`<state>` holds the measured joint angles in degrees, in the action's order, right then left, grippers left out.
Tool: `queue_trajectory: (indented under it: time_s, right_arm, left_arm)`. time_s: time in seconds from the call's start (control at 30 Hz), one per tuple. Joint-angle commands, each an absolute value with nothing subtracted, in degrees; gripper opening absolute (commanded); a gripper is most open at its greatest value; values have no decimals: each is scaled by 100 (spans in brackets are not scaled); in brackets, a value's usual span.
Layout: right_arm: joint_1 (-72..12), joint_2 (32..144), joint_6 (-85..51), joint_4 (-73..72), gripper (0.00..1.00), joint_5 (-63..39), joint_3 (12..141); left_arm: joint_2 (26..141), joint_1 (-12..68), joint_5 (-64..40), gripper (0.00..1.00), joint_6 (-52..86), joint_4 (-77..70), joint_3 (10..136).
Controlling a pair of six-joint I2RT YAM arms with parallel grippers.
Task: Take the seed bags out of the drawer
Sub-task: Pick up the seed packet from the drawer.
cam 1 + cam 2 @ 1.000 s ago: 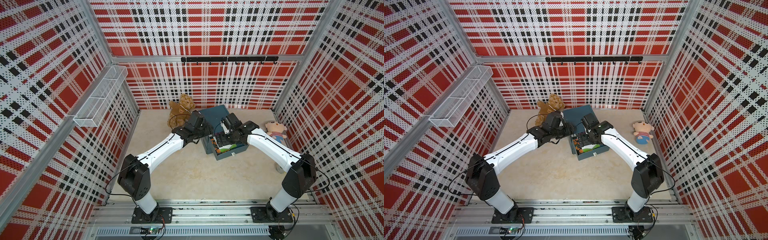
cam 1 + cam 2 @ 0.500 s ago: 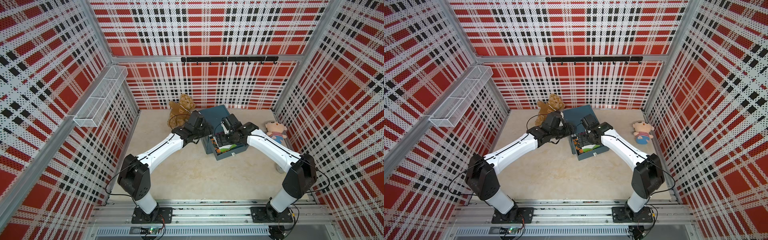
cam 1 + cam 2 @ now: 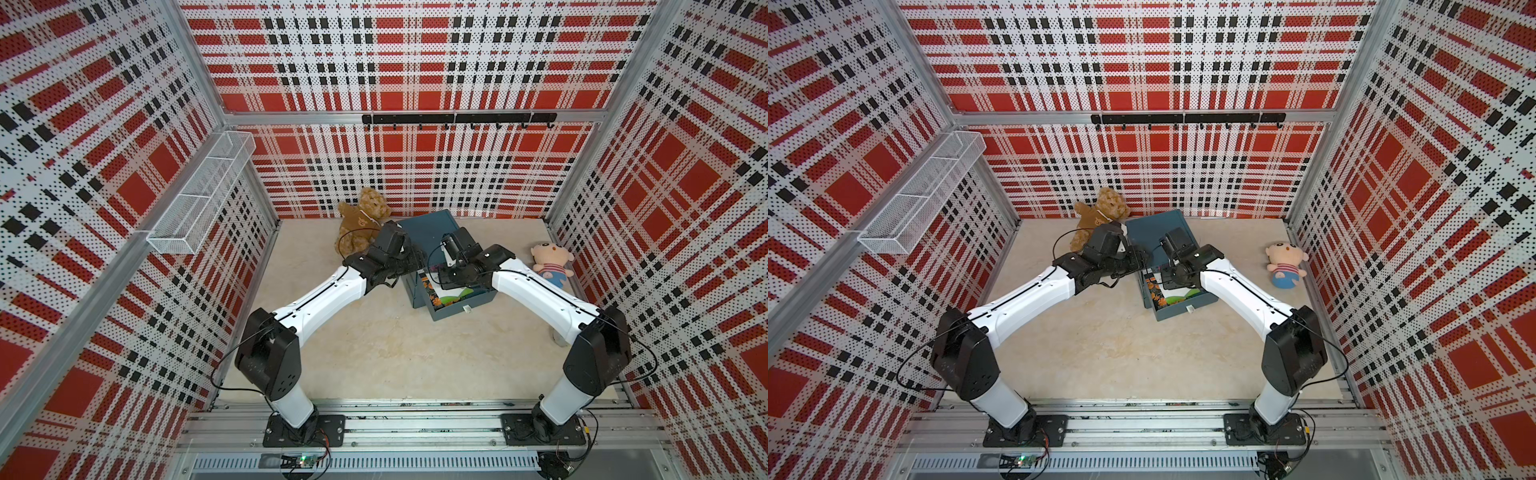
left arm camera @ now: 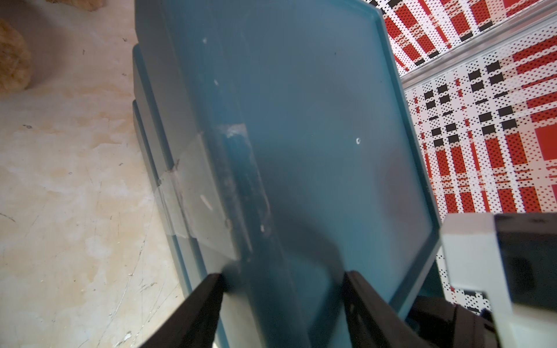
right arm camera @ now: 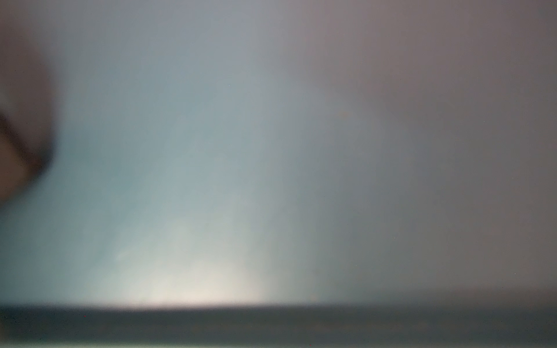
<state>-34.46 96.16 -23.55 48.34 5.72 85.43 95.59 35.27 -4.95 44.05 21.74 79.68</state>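
**Holding the cabinet (image 3: 428, 232); right gripper (image 3: 448, 276) down in the drawer (image 3: 478, 303)**

Fingers (image 4: 205, 307) of the left gripper (image 4: 283, 274) sit either side of the blue cabinet's top edge, clamped on it. The right gripper is dipped into the open drawer. I cannot tell whether its fingers are apart or together, since its wrist view is all blur. The seed bags (image 3: 435, 291) lie inside the drawer, an orange-flowered one showing in both top views. A teddy bear (image 3: 363, 220) sits just beside the cabinet, and a doll (image 3: 550, 264) well apart.
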Motion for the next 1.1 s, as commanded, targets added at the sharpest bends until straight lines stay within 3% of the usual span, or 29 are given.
queue_trajectory:
  time_s: [0.0,0.1,0.17,0.27,0.33,0.43,0.53,0.6,1.07]
  right_arm:
    - [-3454,9854,-2451,5172,7,719,8418]
    - [-3454,9722,-2452,5159,3,717,8501]
    - [-3454,9570,-2444,5126,17,677,8575]
    - [-3463,9271,-2391,5030,52,641,8657]
    - [-3463,9142,-2302,5088,69,638,8764]
    - [-3463,9145,-2087,5345,84,632,8965]
    - [-3463,9165,-1877,5555,90,709,8983]
    - [-3467,9191,-1735,5633,100,728,8931]
    - [-3612,9517,-1608,5484,100,279,8788]
  left_arm:
    - [9926,3499,-573,67,4201,2775,7741]
    - [9914,3473,-588,67,4186,2770,7729]
    - [9914,3455,-590,67,4175,2772,7734]
    - [9904,3440,-607,67,4157,2773,7725]
    - [9899,3420,-616,68,4140,2773,7719]
    - [9899,3392,-631,69,4116,2771,7708]
    - [9909,3360,-648,70,4096,2777,7708]
    - [9911,3353,-659,70,4094,2756,7691]
    - [9958,3323,-703,70,4131,2722,7704]
